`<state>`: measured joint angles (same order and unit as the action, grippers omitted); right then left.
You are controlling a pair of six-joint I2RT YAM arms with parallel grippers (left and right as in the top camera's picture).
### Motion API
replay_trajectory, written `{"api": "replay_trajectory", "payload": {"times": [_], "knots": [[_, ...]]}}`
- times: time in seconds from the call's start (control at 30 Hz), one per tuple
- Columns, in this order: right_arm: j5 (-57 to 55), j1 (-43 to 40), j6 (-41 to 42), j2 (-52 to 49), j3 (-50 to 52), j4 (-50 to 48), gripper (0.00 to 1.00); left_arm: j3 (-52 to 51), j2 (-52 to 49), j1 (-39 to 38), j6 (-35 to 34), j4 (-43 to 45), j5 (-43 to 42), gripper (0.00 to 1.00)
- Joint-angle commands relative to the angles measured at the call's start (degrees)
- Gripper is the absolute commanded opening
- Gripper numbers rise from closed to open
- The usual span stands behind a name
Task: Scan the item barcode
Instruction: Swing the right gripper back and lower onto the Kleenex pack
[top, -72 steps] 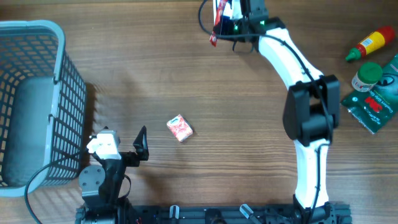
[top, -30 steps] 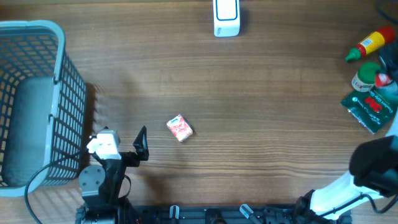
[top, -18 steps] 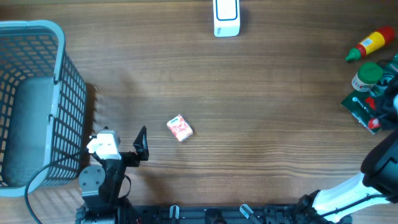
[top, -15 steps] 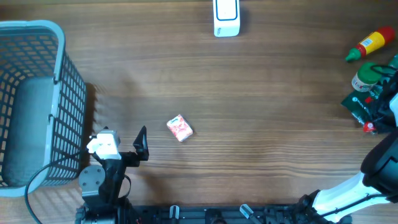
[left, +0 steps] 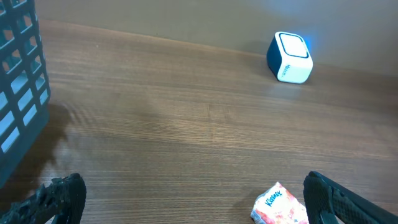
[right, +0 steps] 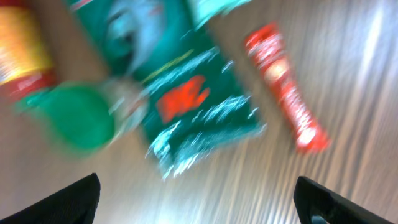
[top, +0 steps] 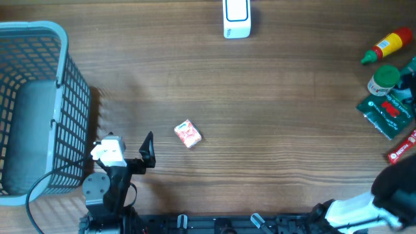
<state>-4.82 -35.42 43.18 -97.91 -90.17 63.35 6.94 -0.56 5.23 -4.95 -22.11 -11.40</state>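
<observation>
Two grippers stand with jaws spread wide, gripping nothing. The right gripper (right: 199, 208) hovers over the red snack stick (right: 285, 87), which lies flat on the table (top: 292, 97) at its right edge, near the green pouch (right: 199, 102). The left gripper (left: 196, 205) sits near the tissue pack (left: 281, 204); the scanner (left: 290, 57) stands at the far edge.

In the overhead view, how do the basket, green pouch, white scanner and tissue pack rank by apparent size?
1. light blue plastic mesh basket
2. dark green flat pouch
3. white boxy scanner
4. small pink tissue pack
</observation>
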Motion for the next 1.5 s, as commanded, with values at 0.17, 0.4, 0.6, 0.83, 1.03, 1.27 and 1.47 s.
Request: {"api": "replay_trajectory", "payload": {"times": [0.17, 0.4, 0.6, 0.83, 1.03, 1.27, 1.47], "knots": [[22.77, 19.58, -0.63, 12.13, -1.31, 7.78, 1.00, -0.35, 0.17, -0.26, 1.11, 0.20, 0.37, 1.00], [18.78, 38.99, -1.20, 12.50, 0.20, 5.20, 1.00, -0.35, 0.17, -0.26, 1.11, 0.20, 0.37, 1.00], [13.35, 54.53, -1.25, 9.99, 6.51, -3.48, 1.00, -0.35, 0.17, -0.26, 1.11, 0.20, 0.37, 1.00], [19.19, 64.59, -7.65, 2.58, 15.23, -17.55, 0.97, -0.35, 0.17, -0.26, 1.11, 0.20, 0.37, 1.00], [30.36, 67.43, -8.22, -7.08, 15.82, -22.77, 0.79, -0.35, 0.17, -0.26, 1.11, 0.20, 0.37, 1.00], [32.92, 68.94, 23.85, -14.56, 15.85, -16.65, 0.73, -0.35, 0.17, -0.26, 1.11, 0.20, 0.37, 1.00], [38.84, 70.42, 29.33, -14.93, 15.85, -18.84, 0.65, -0.35, 0.17, -0.26, 1.11, 0.20, 0.37, 1.00]]}}
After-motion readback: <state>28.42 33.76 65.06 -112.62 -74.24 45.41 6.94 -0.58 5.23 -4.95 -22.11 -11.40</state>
